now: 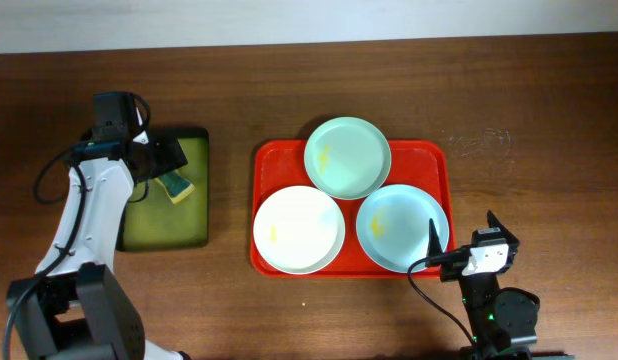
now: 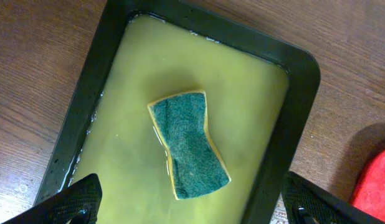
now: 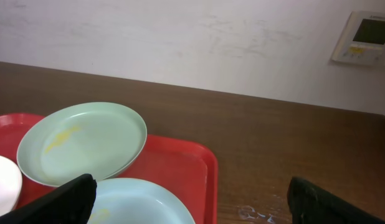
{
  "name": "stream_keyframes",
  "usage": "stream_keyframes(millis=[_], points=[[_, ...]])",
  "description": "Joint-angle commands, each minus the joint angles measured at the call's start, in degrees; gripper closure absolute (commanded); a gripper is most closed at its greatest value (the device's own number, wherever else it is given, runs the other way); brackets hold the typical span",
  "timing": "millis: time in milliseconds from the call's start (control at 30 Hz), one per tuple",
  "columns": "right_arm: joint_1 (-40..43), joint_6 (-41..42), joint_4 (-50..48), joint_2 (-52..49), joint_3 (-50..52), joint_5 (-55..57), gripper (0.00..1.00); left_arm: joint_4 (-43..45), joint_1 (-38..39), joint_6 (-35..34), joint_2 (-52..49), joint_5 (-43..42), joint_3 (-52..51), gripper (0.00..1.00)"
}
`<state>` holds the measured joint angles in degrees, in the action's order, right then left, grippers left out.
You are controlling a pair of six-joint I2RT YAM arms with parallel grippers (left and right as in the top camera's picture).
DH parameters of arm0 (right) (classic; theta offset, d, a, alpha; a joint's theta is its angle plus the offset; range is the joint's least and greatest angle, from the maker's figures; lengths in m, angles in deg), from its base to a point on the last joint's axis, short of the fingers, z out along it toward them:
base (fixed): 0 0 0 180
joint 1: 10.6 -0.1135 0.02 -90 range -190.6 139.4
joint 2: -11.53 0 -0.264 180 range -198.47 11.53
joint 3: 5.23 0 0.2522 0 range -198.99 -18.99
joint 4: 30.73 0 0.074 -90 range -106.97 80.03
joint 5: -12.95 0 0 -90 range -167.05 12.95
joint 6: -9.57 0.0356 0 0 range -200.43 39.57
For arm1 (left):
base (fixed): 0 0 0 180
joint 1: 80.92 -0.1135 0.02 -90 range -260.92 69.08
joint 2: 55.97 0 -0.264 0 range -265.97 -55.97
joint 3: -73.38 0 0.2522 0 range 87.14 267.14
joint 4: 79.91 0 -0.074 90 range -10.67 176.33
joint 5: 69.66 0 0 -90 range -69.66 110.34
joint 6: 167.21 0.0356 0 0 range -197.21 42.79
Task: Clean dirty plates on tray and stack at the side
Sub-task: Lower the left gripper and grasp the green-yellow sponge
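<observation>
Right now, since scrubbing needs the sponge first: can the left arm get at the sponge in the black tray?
Probably yes: the left end effector hangs open directly above the sponge, and nothing lies over it.

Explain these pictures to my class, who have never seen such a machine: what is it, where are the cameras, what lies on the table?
A robot with two arms, each ending in a two-finger gripper. One picture looks down on the table; the other two come from cameras on the wrists, whose dark fingers show at the bottom corners. The left gripper hovers over a sponge in a black tray. The right gripper faces a red tray holding a green plate, a white plate and a blue plate, each smeared yellow. Both are open, holding nothing.
</observation>
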<state>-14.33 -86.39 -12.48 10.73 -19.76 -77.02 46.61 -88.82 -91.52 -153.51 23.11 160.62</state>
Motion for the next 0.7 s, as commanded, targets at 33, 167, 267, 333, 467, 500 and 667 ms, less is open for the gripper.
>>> stream_keyframes(millis=[33, 167, 267, 333, 467, 500, 667], points=[[0.4, 0.6, 0.1, 0.4, 0.5, 0.7, 0.01, 0.5, -0.2, 0.7, -0.5, -0.4, 0.8, 0.11], [0.4, 0.6, 0.1, 0.4, 0.5, 0.7, 0.01, 0.7, -0.2, 0.7, -2.6, -0.4, 0.8, 0.1], [0.4, 0.6, 0.1, 0.4, 0.5, 0.7, 0.02, 0.7, -0.2, 0.7, -3.5, -0.4, 0.8, 0.08], [0.4, 0.6, 0.1, 0.4, 0.5, 0.7, 0.01, 0.7, -0.2, 0.7, -3.7, -0.4, 0.8, 0.09], [0.4, 0.6, 0.1, 0.4, 0.5, 0.7, 0.01, 1.4, -0.2, 0.7, -4.2, 0.8, 0.7, 0.12], [0.4, 0.6, 0.1, 0.4, 0.5, 0.7, 0.01, 1.7, -0.2, 0.7, -4.5, 1.3, 0.7, 0.13], [0.4, 0.6, 0.1, 0.4, 0.5, 0.7, 0.01, 2.1, -0.2, -1.1, -8.7, 1.2, 0.7, 0.16]])
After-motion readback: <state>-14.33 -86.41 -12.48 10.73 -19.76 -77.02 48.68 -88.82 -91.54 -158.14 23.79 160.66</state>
